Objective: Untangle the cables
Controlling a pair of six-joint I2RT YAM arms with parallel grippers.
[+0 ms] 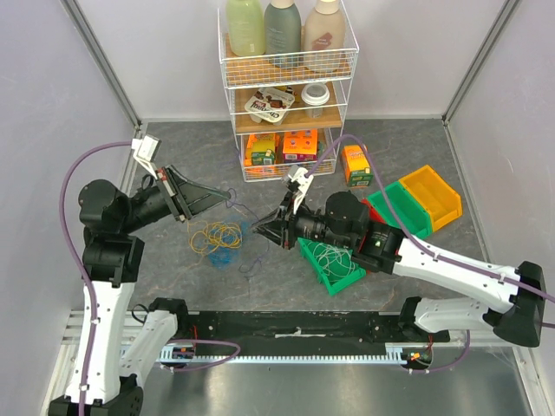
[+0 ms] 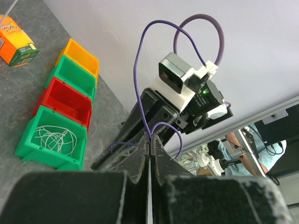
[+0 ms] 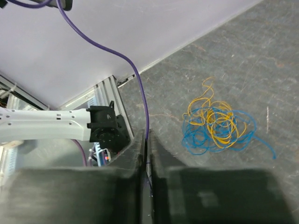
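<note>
Left pincer point(image 1: 227, 198) and right pincer point(image 1: 257, 227) are both clenched on one thin purple cable point(image 1: 241, 211). Its short span runs between their close-set tips above the middle of the bench. Its tail hangs beside the yellow-and-blue tangle point(image 1: 221, 238) lying just below, nearer the left arm. The green bin point(image 2: 46, 157) holding the white cable point(image 2: 55, 137) crowds the right arm's side.

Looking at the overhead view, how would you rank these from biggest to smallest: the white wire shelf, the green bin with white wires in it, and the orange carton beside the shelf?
1. white wire shelf, by far the largest
2. green bin
3. orange carton
The gaps are plain, so nearness to the camera does not blur the order.
</note>
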